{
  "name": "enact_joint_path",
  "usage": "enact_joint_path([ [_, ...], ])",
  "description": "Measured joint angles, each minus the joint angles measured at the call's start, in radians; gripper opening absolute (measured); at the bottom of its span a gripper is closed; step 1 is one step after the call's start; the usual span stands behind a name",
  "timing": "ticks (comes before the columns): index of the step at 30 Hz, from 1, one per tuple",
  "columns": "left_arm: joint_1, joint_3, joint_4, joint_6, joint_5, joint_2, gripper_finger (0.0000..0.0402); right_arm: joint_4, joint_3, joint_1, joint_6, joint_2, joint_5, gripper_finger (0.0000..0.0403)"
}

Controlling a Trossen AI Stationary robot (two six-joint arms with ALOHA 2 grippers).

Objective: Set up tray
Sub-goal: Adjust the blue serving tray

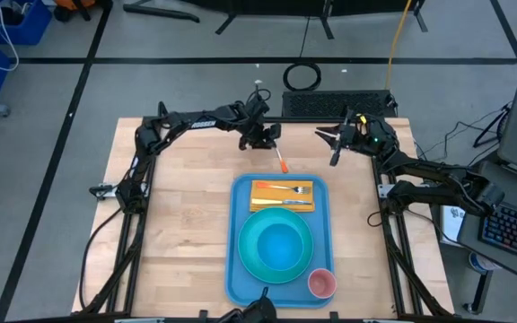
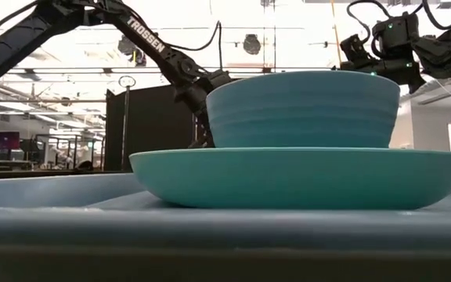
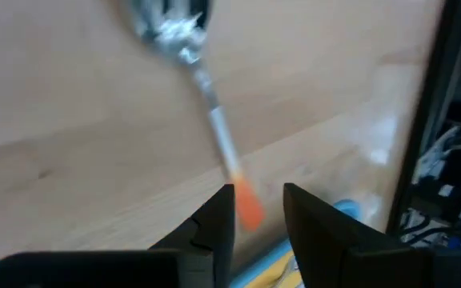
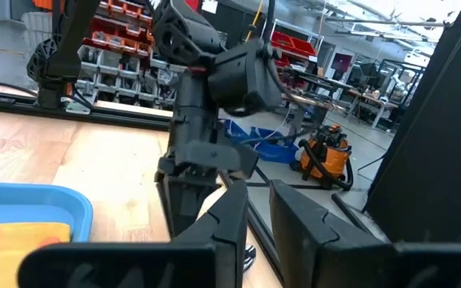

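Wooden tabletop (image 1: 178, 215) carried the light-blue tray (image 1: 237, 260) near its front edge, while beyond it the left gripper (image 1: 267, 140) reached for an orange-handled spoon (image 1: 281, 162) and the right gripper (image 1: 334, 144) hovered empty, fingers nearly together.

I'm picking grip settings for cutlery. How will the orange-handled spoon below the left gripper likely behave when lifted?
The spoon looks stiff, thin and light, so probably easy to carry. If the left gripper pinches only the tip of its orange handle, it may swing or pivot. The smooth metal shaft could be slippery if gripped there.
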Motion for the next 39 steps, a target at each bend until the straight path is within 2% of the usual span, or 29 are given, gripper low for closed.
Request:
enact_joint_path([
  [5, -0.005, 0.052, -0.04, 0.027, 0.004, 0.019, 0.0066, 0.0, 0.0, 0.0, -0.001, 0.0, 0.0, 0.0045],
  [9, -0.008, 0.1, -0.099, 0.064, -0.003, 0.052, 0.006, -0.003, 0.0, 0.0, -0.001, 0.0, 0.0, 0.0045],
  [19, -0.014, 0.18, -0.116, 0.097, 0.004, 0.086, 0.0116, -0.009, 0.0, 0.0, -0.002, 0.0, 0.0, 0.0045],
  [29, -0.014, 0.194, -0.119, 0.098, 0.019, 0.089, 0.0131, -0.009, 0.0, 0.0, -0.001, 0.0, 0.0, 0.0045],
  [33, -0.014, 0.193, -0.123, 0.131, 0.085, 0.095, 0.0131, -0.016, 0.0, 0.0, -0.001, 0.0, 0.0, 0.0045],
  [39, -0.015, 0.193, -0.189, 0.299, 0.215, 0.067, 0.0125, -0.049, 0.0, 0.0, -0.011, 0.0, 0.0, 0.0045],
])
